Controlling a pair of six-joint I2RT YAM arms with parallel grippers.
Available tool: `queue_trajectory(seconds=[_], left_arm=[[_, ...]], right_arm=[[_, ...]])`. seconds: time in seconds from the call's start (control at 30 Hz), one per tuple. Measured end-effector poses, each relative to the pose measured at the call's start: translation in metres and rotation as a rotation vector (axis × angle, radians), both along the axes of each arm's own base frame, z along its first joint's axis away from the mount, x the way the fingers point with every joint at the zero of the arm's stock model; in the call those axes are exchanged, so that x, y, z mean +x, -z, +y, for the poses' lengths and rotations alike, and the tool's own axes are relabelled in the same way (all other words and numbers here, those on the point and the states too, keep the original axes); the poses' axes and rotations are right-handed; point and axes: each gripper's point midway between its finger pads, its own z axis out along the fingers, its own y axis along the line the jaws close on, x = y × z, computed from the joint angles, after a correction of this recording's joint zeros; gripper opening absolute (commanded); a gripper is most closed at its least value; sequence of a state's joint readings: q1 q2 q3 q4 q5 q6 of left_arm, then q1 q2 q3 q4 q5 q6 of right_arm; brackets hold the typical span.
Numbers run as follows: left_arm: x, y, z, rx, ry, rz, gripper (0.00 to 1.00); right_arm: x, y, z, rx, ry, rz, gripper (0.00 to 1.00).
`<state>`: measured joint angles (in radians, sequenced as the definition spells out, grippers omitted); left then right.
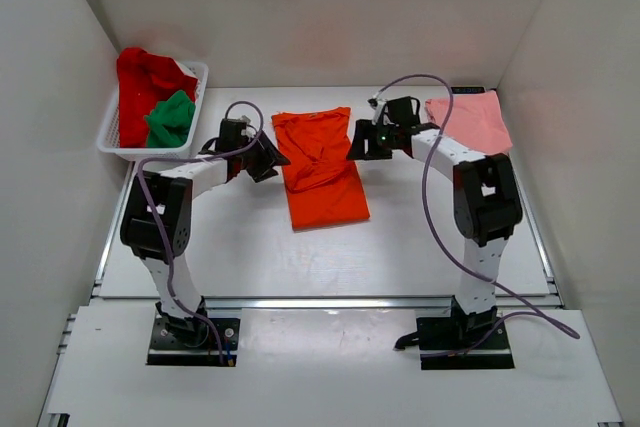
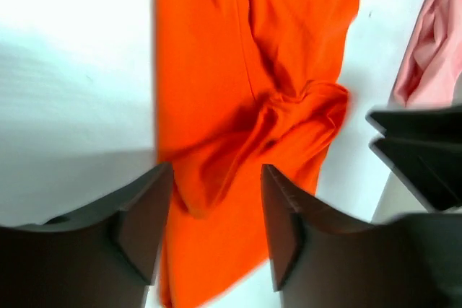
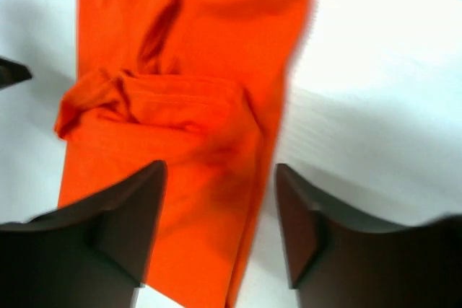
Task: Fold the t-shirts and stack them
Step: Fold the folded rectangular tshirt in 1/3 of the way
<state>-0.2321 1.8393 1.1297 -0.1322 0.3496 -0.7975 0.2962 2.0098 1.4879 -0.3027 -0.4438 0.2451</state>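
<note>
Red t-shirt: bunched up in the white basket at the far left of the table. It is heaped above the basket's rim.
Green t-shirt: crumpled in the same basket, lying against the red t-shirt on its near right side.
Left gripper: low over the table, just beside the left edge of the orange t-shirt. The jaws are parted about halfway with nothing clamped between them. In the left wrist view, orange cloth shows through the gap below the fingers. Cannot tell whether the tips touch the cloth.
Orange t-shirt: middle of the table, between the two grippers, lying flat as a long strip. The far end is wider, a rumpled ridge runs across its middle, and the near end is smooth and squared. The strip is slightly tilted, its near end angled to the right.
Right gripper: just beside the right edge of the orange t-shirt's far half. The jaws are parted to a middling gap and hold nothing. The right wrist view shows only cloth and table beneath them.
Pink t-shirt: far right of the table, lying flat, well apart from the orange t-shirt. The right arm crosses its near left corner.
</note>
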Motion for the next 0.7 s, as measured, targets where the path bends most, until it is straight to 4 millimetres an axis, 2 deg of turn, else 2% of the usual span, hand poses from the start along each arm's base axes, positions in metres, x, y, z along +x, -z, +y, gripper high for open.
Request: queue_trajectory(seconds=[0.03,0.13,0.2,0.27,0.37,0.43,0.5,0.57,0.63,0.7], left_arm=[[0.004,-0.002,0.005,-0.006,-0.035,-0.036,0.72],[-0.002,-0.007,0.017,0.007,-0.115,-0.085,0.74],[-0.01,-0.019,0.016,0.019,-0.122,-0.119,0.73],[-0.025,-0.034,0.008,0.017,-0.101,-0.157,0.73],[-0.062,-0.042,-0.008,0.017,-0.044,-0.178,0.71],[-0.094,-0.03,-0.019,0.031,-0.002,-0.152,0.71],[-0.125,-0.008,-0.025,0.052,0.027,-0.095,0.71],[-0.153,0.02,-0.023,0.095,0.031,-0.016,0.71],[-0.168,0.038,-0.018,0.14,0.014,0.034,0.7],[-0.169,0.04,-0.018,0.15,-0.01,0.035,0.7]], right_arm=[[-0.002,0.001,-0.007,0.004,0.028,-0.026,0.72],[-0.011,-0.005,-0.031,-0.001,0.125,-0.077,0.75],[-0.015,-0.018,-0.044,-0.008,0.18,-0.116,0.71],[-0.022,-0.033,-0.05,-0.006,0.211,-0.147,0.64],[-0.051,-0.041,-0.053,0.006,0.235,-0.156,0.64],[-0.078,-0.029,-0.052,-0.005,0.248,-0.126,0.67],[-0.107,-0.009,-0.047,-0.026,0.248,-0.066,0.7],[-0.133,0.015,-0.044,-0.053,0.254,0.008,0.71],[-0.153,0.034,-0.041,-0.075,0.259,0.07,0.71],[-0.164,0.045,-0.043,-0.087,0.275,0.111,0.7]])
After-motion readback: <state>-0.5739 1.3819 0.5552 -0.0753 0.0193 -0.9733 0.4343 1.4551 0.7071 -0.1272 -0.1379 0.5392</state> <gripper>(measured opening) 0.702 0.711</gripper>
